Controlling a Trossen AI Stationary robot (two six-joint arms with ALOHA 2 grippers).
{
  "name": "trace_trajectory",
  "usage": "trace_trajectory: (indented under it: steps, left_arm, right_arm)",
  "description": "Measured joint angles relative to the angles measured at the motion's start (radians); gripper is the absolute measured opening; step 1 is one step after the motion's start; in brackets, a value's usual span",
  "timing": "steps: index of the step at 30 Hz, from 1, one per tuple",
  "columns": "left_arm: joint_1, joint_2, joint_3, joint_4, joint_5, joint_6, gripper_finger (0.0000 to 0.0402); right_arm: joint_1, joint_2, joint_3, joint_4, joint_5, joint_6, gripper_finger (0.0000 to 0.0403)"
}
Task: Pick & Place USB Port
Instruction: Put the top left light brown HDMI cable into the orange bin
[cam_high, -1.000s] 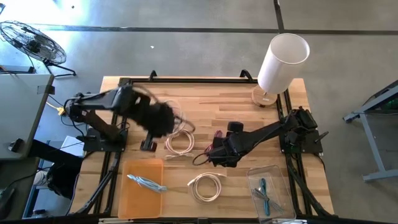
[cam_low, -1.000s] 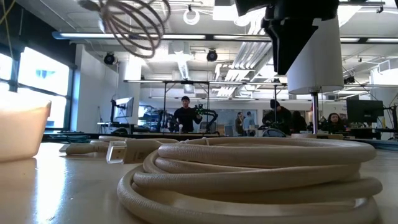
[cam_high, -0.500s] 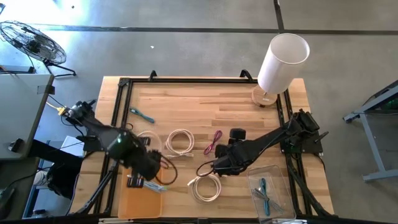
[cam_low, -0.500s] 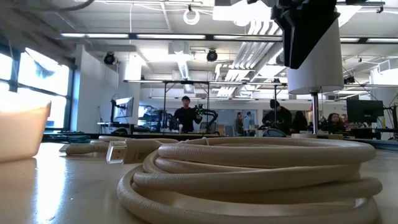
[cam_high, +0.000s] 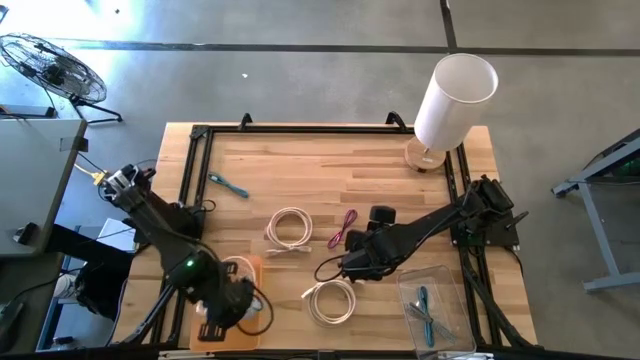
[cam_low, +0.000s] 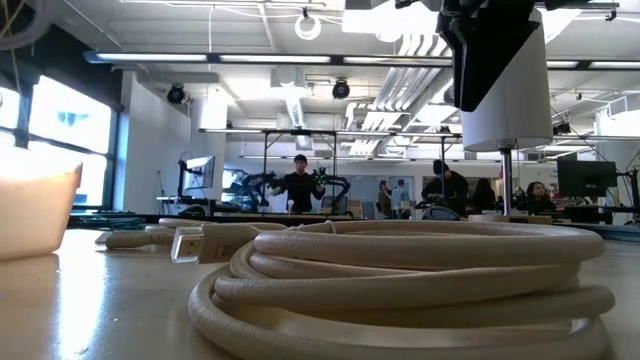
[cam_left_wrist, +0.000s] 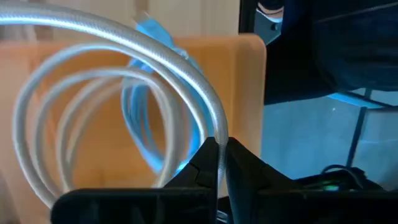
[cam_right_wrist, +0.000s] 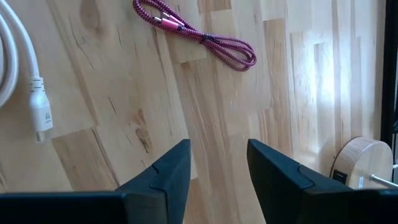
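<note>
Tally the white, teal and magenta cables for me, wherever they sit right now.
White cables: 3 (mid-table coil, front coil, held coil in the left gripper)
Teal cables: 3 (table cable, one in the orange tray, one in the clear tray)
Magenta cable: 1
Total: 7

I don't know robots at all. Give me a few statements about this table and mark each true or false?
1. The left gripper is shut on a white coiled cable. True.
2. It holds that cable above the orange tray. True.
3. The right gripper grips the pink cable. False: its fingers are open and empty above bare wood; the pink cable lies apart.
4. The white lamp lies toppled. False: it stands upright at the table's corner.
</note>
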Motion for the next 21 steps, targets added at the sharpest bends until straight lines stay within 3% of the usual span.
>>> trace_trajectory:
  steps: [6, 13, 21]
  left_arm:
    - [-0.080, 0.000, 0.000, 0.010, -0.072, -0.101, 0.0008]
    - [-0.080, 0.000, 0.000, -0.016, -0.138, -0.050, 0.0008]
    - [-0.046, 0.011, 0.000, -0.033, -0.132, 0.004, 0.0008]
  right_arm:
    - [0.000, 0.000, 0.000, 0.013, -0.004, 0.003, 0.0149]
    - [0.000, 0.000, 0.000, 0.034, -0.018, 0.004, 0.0149]
    - [0.003, 0.000, 0.000, 0.073, -0.057, 0.003, 0.0149]
